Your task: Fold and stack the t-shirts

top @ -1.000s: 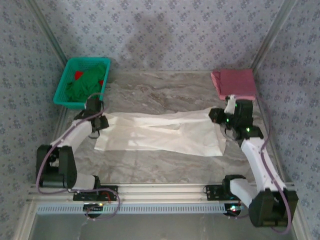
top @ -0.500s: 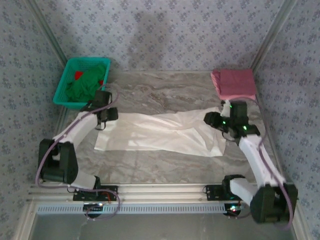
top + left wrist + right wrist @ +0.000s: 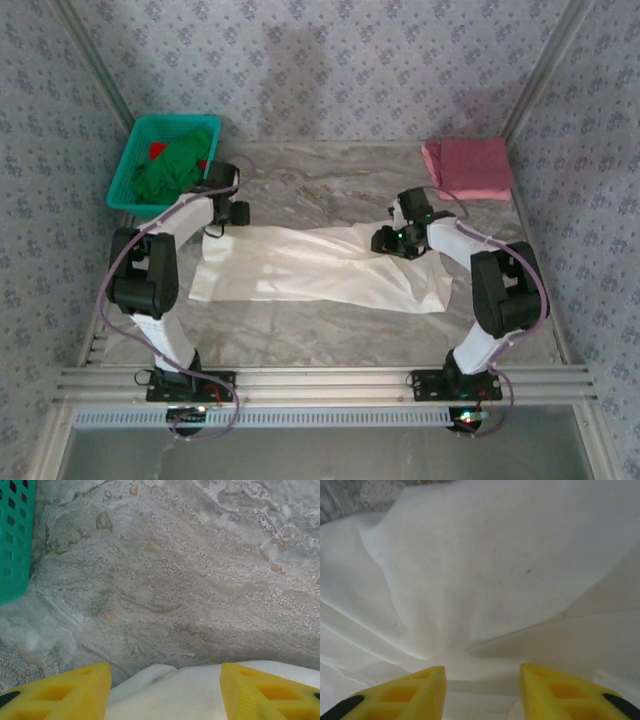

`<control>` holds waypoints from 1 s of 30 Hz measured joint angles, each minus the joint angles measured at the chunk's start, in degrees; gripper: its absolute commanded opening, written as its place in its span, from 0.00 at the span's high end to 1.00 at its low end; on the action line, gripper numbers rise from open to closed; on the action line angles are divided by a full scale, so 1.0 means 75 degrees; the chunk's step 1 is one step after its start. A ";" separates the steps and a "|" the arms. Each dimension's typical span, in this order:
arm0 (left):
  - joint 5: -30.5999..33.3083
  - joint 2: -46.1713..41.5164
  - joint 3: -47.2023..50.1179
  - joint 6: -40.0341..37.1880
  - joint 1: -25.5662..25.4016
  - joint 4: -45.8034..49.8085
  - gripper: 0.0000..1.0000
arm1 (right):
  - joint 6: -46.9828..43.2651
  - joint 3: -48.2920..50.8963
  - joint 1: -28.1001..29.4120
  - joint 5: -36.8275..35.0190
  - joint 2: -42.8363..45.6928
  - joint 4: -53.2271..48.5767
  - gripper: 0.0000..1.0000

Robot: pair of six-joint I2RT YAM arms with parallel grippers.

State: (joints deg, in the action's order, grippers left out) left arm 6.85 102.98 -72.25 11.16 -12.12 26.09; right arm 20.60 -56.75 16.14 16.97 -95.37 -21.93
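The cream-white shirt [image 3: 175,700] between the fingers [image 3: 65,692] of the left gripper [image 3: 165,674] runs off the bottom edge, and the teal basket [image 3: 12,540] left of it is cropped

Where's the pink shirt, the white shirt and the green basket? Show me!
pink t-shirt [image 3: 470,168]: top view, middle of the folded cloth.
cream-white t-shirt [image 3: 310,270]: top view, flat middle of the spread cloth.
teal mesh basket [image 3: 135,206]: top view, its near wall.
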 measured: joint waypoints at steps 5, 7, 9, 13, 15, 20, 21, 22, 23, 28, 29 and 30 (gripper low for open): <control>0.0009 -0.0003 0.0213 0.0090 0.0015 -0.0015 0.44 | -0.0175 0.0189 0.0061 -0.0038 0.0006 0.0219 1.00; 0.0029 -0.0015 0.0306 0.0131 0.0015 0.0026 0.44 | -0.0204 0.0318 0.0070 -0.0041 0.0111 0.0219 1.00; 0.0050 -0.0079 0.0417 0.0207 0.0017 0.0096 0.44 | -0.0210 0.0504 0.0099 -0.0038 0.0370 0.0189 1.00; 0.0055 -0.0405 0.0723 0.0358 0.0102 0.0122 0.45 | -0.0146 0.0947 0.0256 0.0108 0.1166 0.0131 1.00; 0.0052 -0.0551 0.0857 0.0425 0.0195 0.0125 0.45 | -0.0044 0.1195 0.0411 0.0245 0.1428 0.0198 1.00; -0.0035 -0.0816 0.1102 0.0597 0.0595 0.0122 0.51 | 0.0344 0.2151 0.0988 0.0548 0.1559 0.0458 1.00; -0.0055 -0.0863 0.1137 0.0621 0.0667 0.0122 0.52 | 0.0405 0.2291 0.1078 0.0554 0.1553 0.0460 1.00; -0.0058 -0.0918 0.1174 0.0621 0.0734 0.0119 0.52 | 0.0484 0.2430 0.1169 0.0574 0.1553 0.0469 1.00; -0.0061 -0.0976 0.1201 0.0635 0.0784 0.0125 0.52 | 0.0542 0.2530 0.1224 0.0583 0.1553 0.0478 1.00; -0.0172 -0.1096 0.1189 0.0603 0.0816 0.0125 0.51 | 0.0673 0.2646 0.1247 0.0629 0.1743 0.0414 0.81; -0.0207 -0.1093 0.1137 0.0580 0.0816 0.0172 0.51 | 0.0711 0.2634 0.1247 0.0606 0.1853 0.0332 0.74; -0.0239 -0.1087 0.1061 0.0574 0.0816 0.0242 0.51 | 0.0740 0.2597 0.1247 0.0592 0.1967 0.0219 0.73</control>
State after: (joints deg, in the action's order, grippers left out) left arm 5.06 94.83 -64.29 15.46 -6.00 27.90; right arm 26.15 -37.28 25.50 21.41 -80.62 -20.29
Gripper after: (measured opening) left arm 0.492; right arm 0.207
